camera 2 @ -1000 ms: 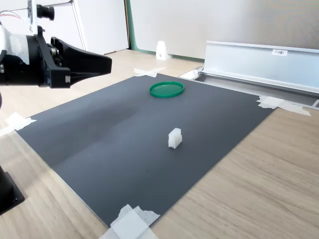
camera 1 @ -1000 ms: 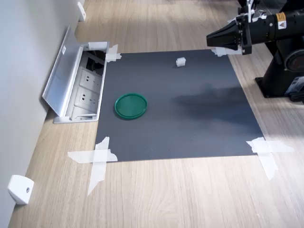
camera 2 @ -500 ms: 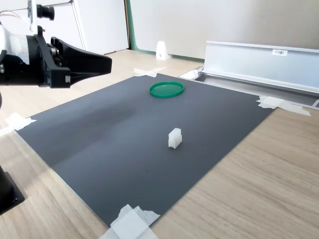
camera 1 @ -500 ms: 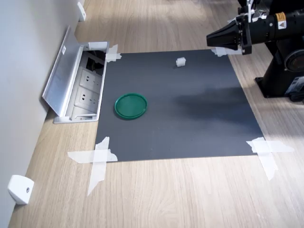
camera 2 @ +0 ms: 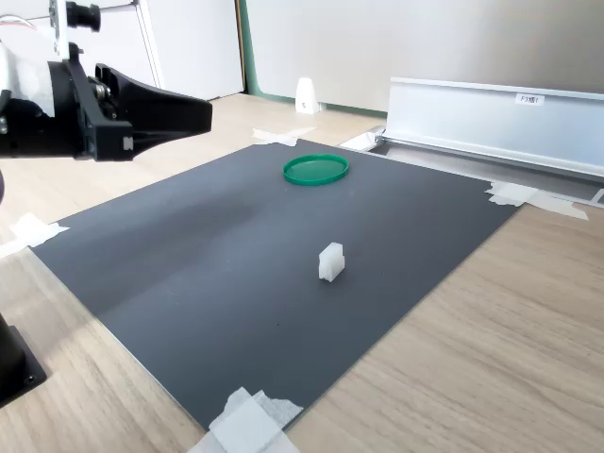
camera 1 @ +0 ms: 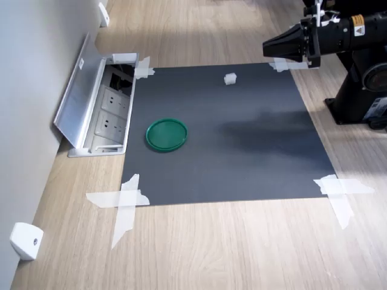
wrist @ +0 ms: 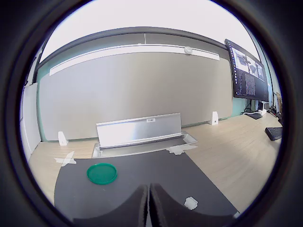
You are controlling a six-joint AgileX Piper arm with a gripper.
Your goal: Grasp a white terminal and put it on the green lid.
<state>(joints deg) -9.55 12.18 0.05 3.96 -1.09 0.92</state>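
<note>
- White terminal sits alone on the dark mat, near the mat's far edge in the first exterior view; upright, untouched, also seen in the second exterior view and the wrist view.
- Green lid lies flat on the same mat, well apart from the terminal, toward the open metal floor box; nothing on it.
- Gripper hangs in the air above the mat's corner by the first exterior view's right, pointing roughly level, clear of the surface.
- Jaws: fingers pressed together to a point in both exterior views; the wrist view shows only a thin seam between them. Nothing held, nothing touched.
- Step, as I read it: the approach has barely started, the grasp is not yet done, the placing is all ahead.
- Next move calls for: parting the jaws, tipping the wrist down, coming over the terminal and descending so the fingers straddle it.
- Piece is tiny, so alignment needs to be tight; a nudge could tip it or slide it on the mat.
- White tape holds the mat corners; not relevant to the grasp.
</note>
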